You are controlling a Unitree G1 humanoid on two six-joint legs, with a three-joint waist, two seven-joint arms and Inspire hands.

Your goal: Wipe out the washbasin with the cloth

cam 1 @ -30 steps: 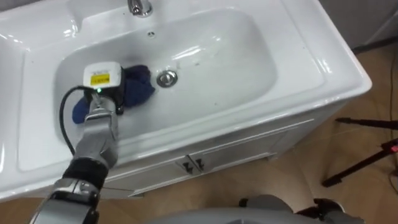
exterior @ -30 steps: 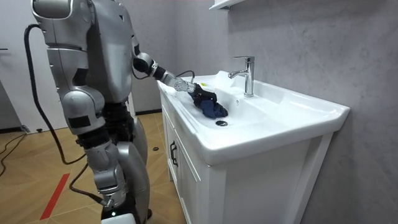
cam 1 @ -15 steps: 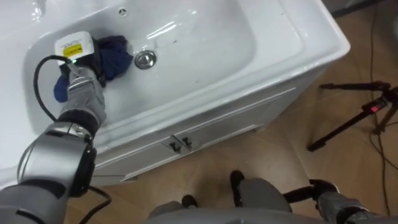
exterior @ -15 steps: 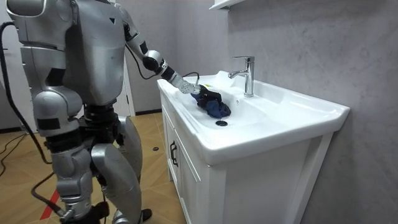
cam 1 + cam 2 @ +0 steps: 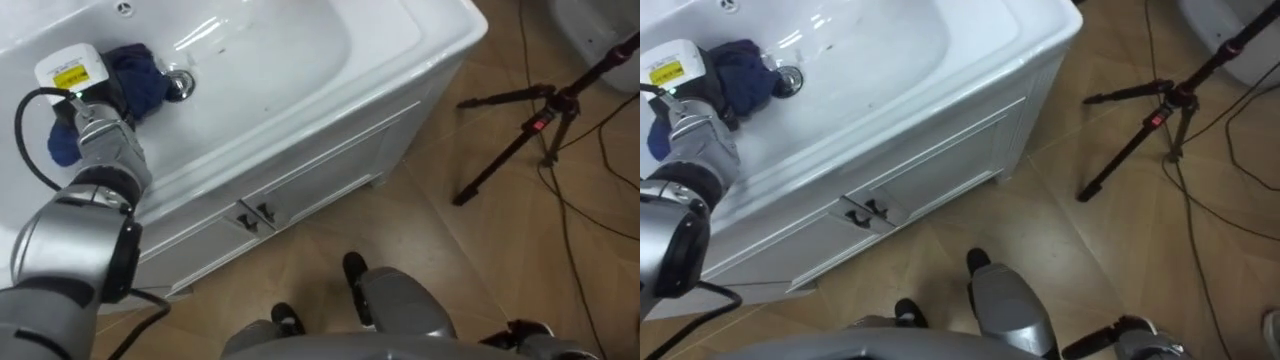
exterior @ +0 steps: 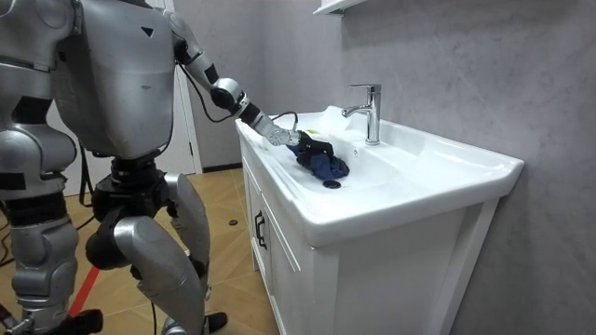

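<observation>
Reaching from hand [image 5: 88, 105] to drain [image 5: 181, 85]: cloth [image 5: 138, 78]

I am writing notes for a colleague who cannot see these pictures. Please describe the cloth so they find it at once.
Find the white basin on the cabinet. Inside it, just beside the metal drain, a crumpled cloth lies under the robot's left hand. It is dark blue and soft, unlike the hard white basin around it.

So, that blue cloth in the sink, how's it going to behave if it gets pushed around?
The cloth lies bunched in soft folds by the drain, so it is probably floppy and would crumple rather than move as one piece. The basin looks glossy, so it should slide easily under the left hand.
</observation>
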